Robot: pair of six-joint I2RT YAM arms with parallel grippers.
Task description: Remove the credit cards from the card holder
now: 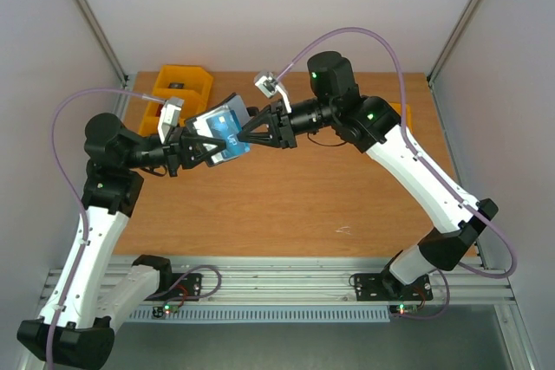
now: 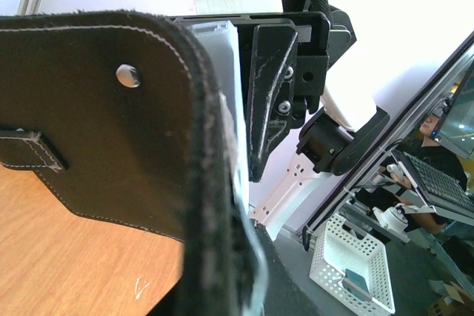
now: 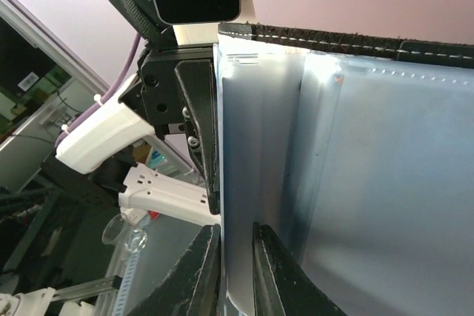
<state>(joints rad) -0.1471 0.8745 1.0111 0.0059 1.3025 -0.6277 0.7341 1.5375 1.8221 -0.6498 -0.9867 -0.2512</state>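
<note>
Card holder (image 1: 217,123): held in the air above the wooden table (image 1: 286,205), between the two grippers and touching no surface. It is open, with the pale inner panels turned up toward the overhead camera. A blue-and-white credit card (image 1: 232,146) shows on its near half.

Left gripper (image 1: 192,146): closed on the left end of the card holder and carrying it. In the left wrist view the black outer face (image 2: 111,131) fills the foreground, with a metal snap stud (image 2: 127,75) showing on it. A pale sheet edge (image 2: 229,64) stands just behind that face.

Right gripper (image 1: 245,133): meets the holder's right edge from the opposite side. In the right wrist view its two fingers (image 3: 196,271) stand only a narrow gap apart, and a thin pale sheet (image 3: 237,183) fills that gap. I cannot tell whether the sheet is a credit card or one of the holder's panels. Nor can I tell whether the pads are pressing on it. The holder's black stitched rim (image 3: 348,41) runs along the top of that view.

Surroundings: yellow plastic bins (image 1: 184,86) sit at the far left of the table, well apart from the holder.
</note>
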